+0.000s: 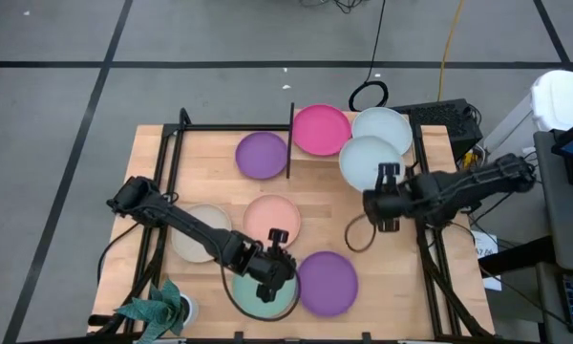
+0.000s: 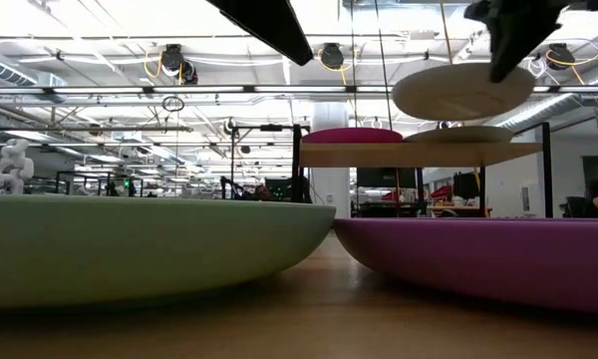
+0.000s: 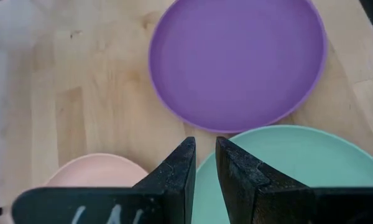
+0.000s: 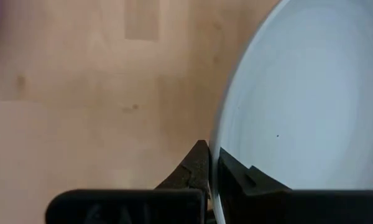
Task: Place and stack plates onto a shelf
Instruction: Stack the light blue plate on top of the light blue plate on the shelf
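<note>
The shelf [image 1: 353, 153] stands at the table's far middle and carries a magenta plate [image 1: 320, 129] and a pale grey-blue plate [image 1: 384, 122]. My right gripper [image 1: 390, 178] is shut on a second pale grey-blue plate [image 1: 368, 161], held in the air above the shelf [image 2: 419, 155]. My left gripper [image 3: 205, 155] hovers with a narrow gap over the far rim of the mint green plate [image 1: 263, 294], touching nothing. Flat on the table lie that mint plate, two purple plates [image 1: 327, 283] [image 1: 262, 155], a peach plate [image 1: 272, 216] and a beige plate [image 1: 197, 233]. My right gripper pinches the pale grey-blue plate's rim [image 4: 215, 152] between its two fingers, one over the plate's inner face and one outside it. It comes slanting down at the plate's near right edge. The plate [image 2: 463, 90] hangs clear of the shelf, nearly level, slightly tilted.
A potted plant [image 1: 158, 311] stands at the near left corner. A black cable loop [image 1: 361, 234] hangs from my right arm over the table's right half. Black frame rails [image 1: 167, 191] run along the left side, and a black box [image 1: 449, 119] sits at the far right.
</note>
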Tool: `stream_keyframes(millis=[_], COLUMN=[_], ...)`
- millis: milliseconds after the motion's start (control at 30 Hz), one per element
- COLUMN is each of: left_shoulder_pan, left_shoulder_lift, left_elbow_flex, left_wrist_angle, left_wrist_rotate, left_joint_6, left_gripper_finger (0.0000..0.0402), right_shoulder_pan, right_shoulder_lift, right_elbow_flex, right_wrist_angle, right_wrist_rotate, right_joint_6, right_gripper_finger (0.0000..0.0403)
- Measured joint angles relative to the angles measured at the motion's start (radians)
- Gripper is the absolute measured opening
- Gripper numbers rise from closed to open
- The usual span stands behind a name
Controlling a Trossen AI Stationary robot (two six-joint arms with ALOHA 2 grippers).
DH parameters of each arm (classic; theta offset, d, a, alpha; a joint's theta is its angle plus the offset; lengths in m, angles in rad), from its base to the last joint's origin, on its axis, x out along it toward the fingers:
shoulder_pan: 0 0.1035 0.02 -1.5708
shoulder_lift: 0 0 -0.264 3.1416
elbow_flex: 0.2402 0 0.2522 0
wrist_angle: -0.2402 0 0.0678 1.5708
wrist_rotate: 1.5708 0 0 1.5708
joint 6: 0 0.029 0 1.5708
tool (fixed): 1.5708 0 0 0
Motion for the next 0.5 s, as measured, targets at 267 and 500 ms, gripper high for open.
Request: stream_keyframes(millis=[267, 500], left_shoulder_pan=[0.022, 0.027], left_shoulder_lift=[0.000, 0.000], left_elbow_flex=[0.000, 0.000], left_wrist_angle=[-0.002, -0.002], left_wrist_rotate=[0.000, 0.001], left_joint_6=[0.014, 0.035], left_gripper_finger=[0.0070, 0.0070], right_shoulder_pan=[-0.205, -0.378], right_shoulder_lift=[-0.006, -0.023], right_elbow_flex=[0.000, 0.000], right_wrist_angle=[0.010, 0.066], right_wrist_rotate=[0.033, 0.052], right_joint_6=[-0.216, -0.380], right_gripper_finger=[0.0002, 0.0003])
